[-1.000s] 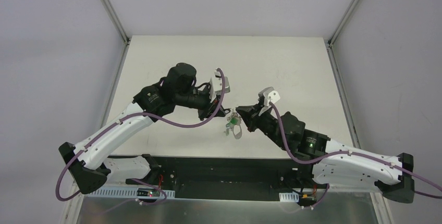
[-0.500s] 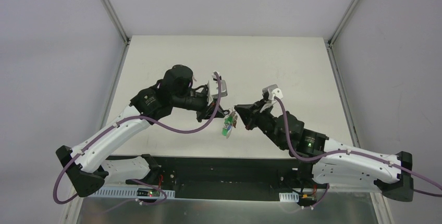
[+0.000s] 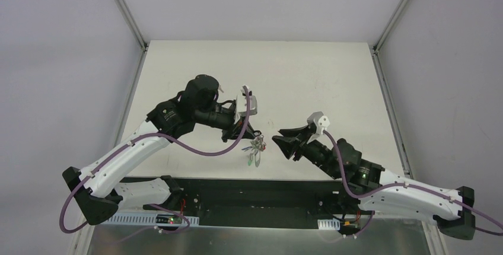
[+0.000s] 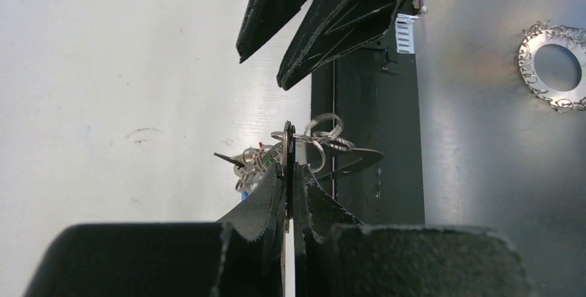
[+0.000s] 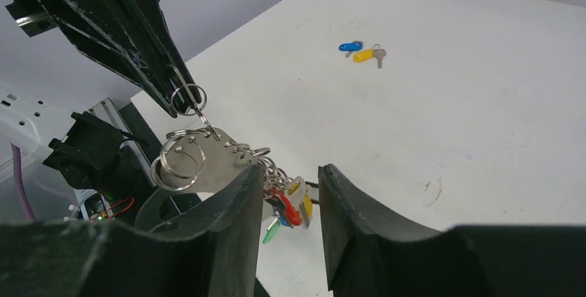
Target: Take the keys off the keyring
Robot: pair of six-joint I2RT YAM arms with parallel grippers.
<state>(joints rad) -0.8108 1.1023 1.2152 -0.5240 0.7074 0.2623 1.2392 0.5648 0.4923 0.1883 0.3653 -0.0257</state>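
My left gripper [image 3: 251, 134] is shut on a small split ring of the keyring [image 5: 186, 97] and holds it above the table's near edge. From it hang a flat grey metal tag [image 5: 211, 162] and a bunch of keys [image 3: 255, 150] with red, yellow, green and blue heads [image 5: 294, 204]. In the left wrist view the pinched ring [image 4: 289, 146] stands between my shut fingertips. My right gripper [image 3: 278, 137] is open, just right of the bunch; in its wrist view the keys hang just beyond its spread fingers [image 5: 245, 193] without touching them. A blue-headed and a yellow-headed key [image 5: 359, 51] lie loose on the table.
The white table [image 3: 308, 83] ends at a black rail [image 3: 249, 187] at the near edge, under the hanging keys. A grey metal shelf below holds a silver ring-shaped fitting [image 4: 549, 65]. Grey walls and frame posts enclose the table.
My right gripper has let go of the key bunch, drawn back down and to the right, and now stands open. My left gripper keeps the keyring, and the bunch now hangs lower and further left.
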